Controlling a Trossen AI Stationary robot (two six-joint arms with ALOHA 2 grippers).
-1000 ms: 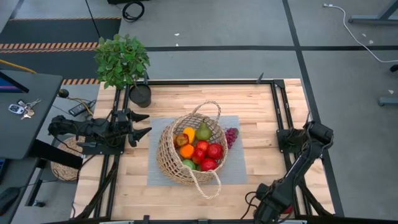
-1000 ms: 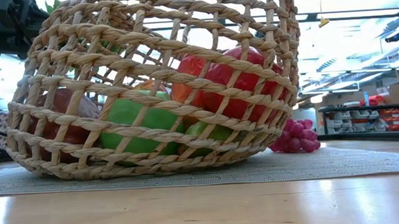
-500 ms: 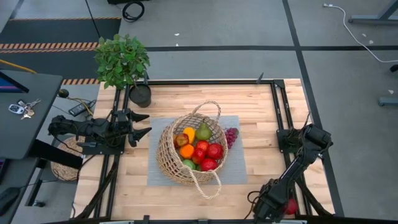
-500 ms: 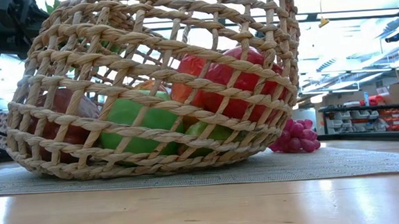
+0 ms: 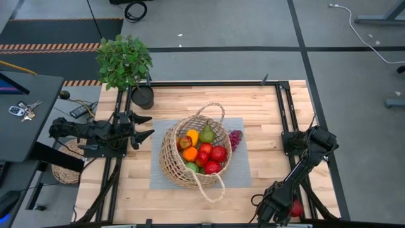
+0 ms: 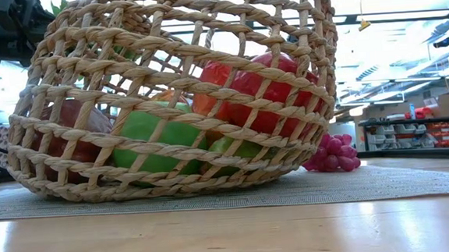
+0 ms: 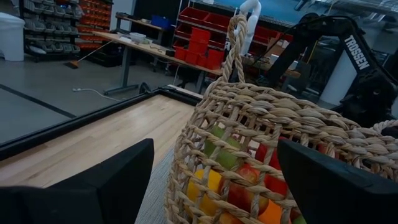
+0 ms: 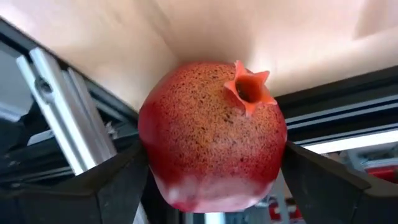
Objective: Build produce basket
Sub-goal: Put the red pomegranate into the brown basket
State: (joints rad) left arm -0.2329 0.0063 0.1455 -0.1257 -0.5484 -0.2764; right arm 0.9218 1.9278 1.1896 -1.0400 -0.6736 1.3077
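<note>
While the basket (image 5: 192, 152) sits near the middle of the table (image 5: 266, 139) on a grey mat (image 5: 243, 171), already loaded with produce (image 5: 202, 152) and with purple grapes (image 5: 235, 138) just outside its wall, one fruit remains. At the table's front right corner, the right gripper (image 8: 211, 180) brackets a red pomegranate (image 8: 211, 130), its fingers against both sides; it has closed and holds the fruit. Next it must lift and carry it to the basket. The left gripper (image 5: 142, 126) waits open at the left edge.
</note>
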